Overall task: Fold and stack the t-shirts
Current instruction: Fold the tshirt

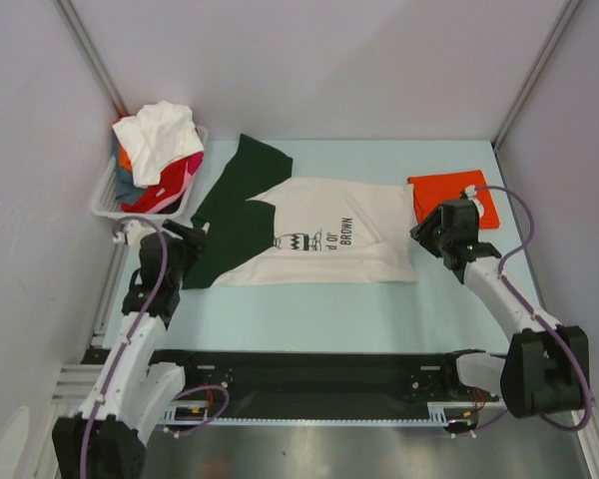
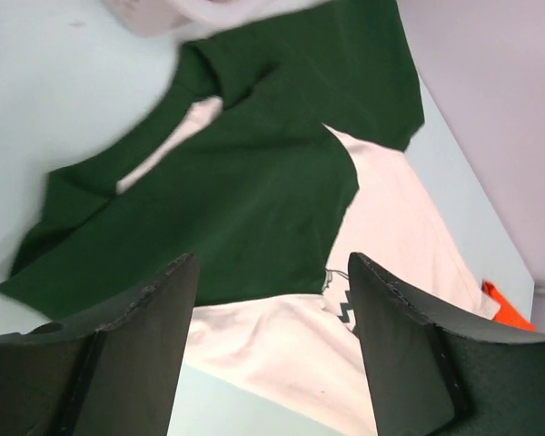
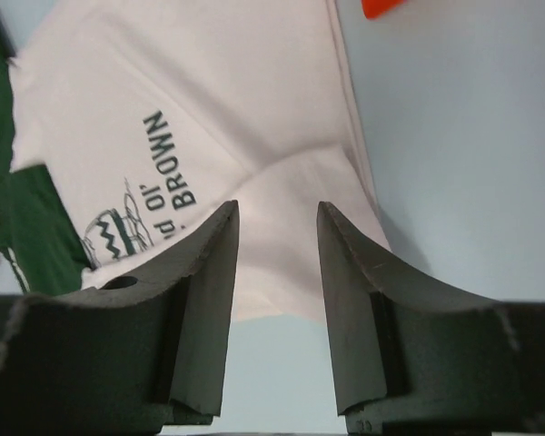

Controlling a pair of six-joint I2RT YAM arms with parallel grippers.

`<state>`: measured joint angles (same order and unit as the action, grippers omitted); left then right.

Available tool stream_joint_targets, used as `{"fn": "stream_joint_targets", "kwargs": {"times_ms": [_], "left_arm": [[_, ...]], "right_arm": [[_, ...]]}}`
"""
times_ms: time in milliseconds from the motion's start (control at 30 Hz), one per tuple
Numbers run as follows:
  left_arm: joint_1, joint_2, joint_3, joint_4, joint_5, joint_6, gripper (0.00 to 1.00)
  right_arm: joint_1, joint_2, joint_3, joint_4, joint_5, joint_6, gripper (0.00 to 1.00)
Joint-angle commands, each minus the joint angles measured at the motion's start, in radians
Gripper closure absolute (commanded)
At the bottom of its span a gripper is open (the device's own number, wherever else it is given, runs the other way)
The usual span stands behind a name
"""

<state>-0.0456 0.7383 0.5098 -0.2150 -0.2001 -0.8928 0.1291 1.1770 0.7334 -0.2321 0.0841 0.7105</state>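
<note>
Cream-and-green t-shirt (image 1: 329,239) lies flat on the pale blue table (image 1: 309,304) between two robot arms.
The left gripper (image 2: 272,263) hovers wide open over the dark green sleeve. The right gripper (image 3: 277,209), parted more narrowly and empty, hangs above the shirt's hem end, near a folded orange-red t-shirt (image 1: 457,195).
</note>
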Motion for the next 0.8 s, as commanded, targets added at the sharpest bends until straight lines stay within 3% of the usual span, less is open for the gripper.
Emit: {"fn": "stream_joint_targets", "kwargs": {"times_ms": [0,333,767], "left_arm": [[-0.052,0.117,0.094,0.161,0.073,0.083,0.27],[-0.089,0.558,0.344,0.304,0.120,0.118,0.27],[-0.091,1.035,0.711,0.255,0.171,0.121,0.30]], "right_arm": [[-0.052,0.116,0.098,0.074,-0.044,-0.029,0.56],[-0.171,0.530,0.356,0.192,-0.158,-0.020,0.53],[-0.204,0.837,0.604,0.211,-0.211,0.003,0.54]]}}
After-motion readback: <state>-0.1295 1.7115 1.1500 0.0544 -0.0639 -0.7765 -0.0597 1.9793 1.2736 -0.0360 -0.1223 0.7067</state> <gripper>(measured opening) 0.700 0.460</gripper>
